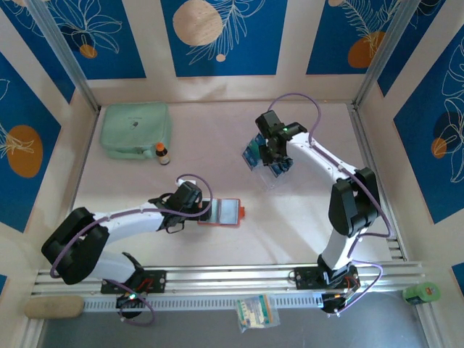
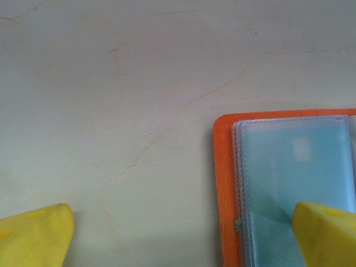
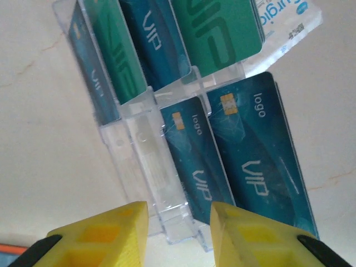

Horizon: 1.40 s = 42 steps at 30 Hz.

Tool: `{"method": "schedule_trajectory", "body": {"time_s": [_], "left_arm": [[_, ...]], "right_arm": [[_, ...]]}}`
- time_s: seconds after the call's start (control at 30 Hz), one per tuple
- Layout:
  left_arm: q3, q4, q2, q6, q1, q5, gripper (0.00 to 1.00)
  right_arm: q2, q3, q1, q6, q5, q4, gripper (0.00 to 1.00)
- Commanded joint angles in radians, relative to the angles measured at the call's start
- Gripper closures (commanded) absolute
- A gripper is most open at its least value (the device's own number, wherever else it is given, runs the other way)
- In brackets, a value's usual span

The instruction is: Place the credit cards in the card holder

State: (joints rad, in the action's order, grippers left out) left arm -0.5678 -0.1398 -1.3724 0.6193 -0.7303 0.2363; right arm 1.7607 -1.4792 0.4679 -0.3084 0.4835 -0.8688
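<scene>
Card holder (image 1: 225, 212) lies open and flat with its clear pockets up, so a card can slide straight in. The top pocket looks bluish with a pale mark. It may be a card already inside, I can't tell.

My left gripper (image 2: 181, 236) is spread wide at the card holder's left side. One yellow finger (image 2: 325, 233) is over the pocket page and the other is out over the bare table (image 2: 139, 111). I read it as pinning the page open, but can't tell if the pad touches. It grips nothing.

Credit cards (image 3: 253, 156) are beyond the card holder and to its right, well apart from it. They stand tilted in a clear stand (image 3: 142, 150), blue ones in front and teal-green behind. Tilted like that, their edges are free to pinch.

Right gripper (image 3: 179, 222) holds the stand up off the table with its jaws partly apart. The gap lines up on the stand's divider and the near end of a blue card. The divider is clamped.
</scene>
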Motion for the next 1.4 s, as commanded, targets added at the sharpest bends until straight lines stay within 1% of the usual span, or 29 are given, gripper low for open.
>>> {"method": "schedule_trajectory", "body": {"time_s": [0.0,0.43,0.53,0.73,0.93,1.1,1.23,1.37], "left_arm": [[0.012,0.007,0.005,0.002,0.011,-0.006,0.00],[0.014,0.005,0.007,0.006,0.010,-0.005,0.00],[0.014,0.003,0.009,0.006,0.009,-0.003,0.00],[0.015,0.002,0.010,0.006,0.009,-0.003,0.00],[0.017,0.001,0.016,0.007,0.010,-0.003,0.00],[0.014,-0.004,0.025,0.007,0.009,-0.006,0.00],[-0.006,-0.022,0.035,0.002,0.010,-0.011,0.00],[-0.031,-0.037,0.050,-0.008,0.010,-0.009,0.00]], "right_arm": [[0.022,-0.036,-0.019,0.040,0.049,-0.034,0.65],[0.085,-0.045,-0.038,0.053,0.006,-0.015,0.68],[0.085,-0.044,-0.038,0.050,-0.013,-0.010,0.71],[0.071,-0.034,-0.043,0.049,-0.051,-0.001,0.84],[0.039,-0.019,-0.057,0.057,-0.108,0.011,0.92],[-0.001,-0.019,-0.060,0.081,-0.144,0.017,0.95],[-0.033,-0.036,-0.060,0.083,-0.156,0.006,1.00],[-0.081,-0.060,-0.057,0.076,-0.172,-0.012,1.00]]}}
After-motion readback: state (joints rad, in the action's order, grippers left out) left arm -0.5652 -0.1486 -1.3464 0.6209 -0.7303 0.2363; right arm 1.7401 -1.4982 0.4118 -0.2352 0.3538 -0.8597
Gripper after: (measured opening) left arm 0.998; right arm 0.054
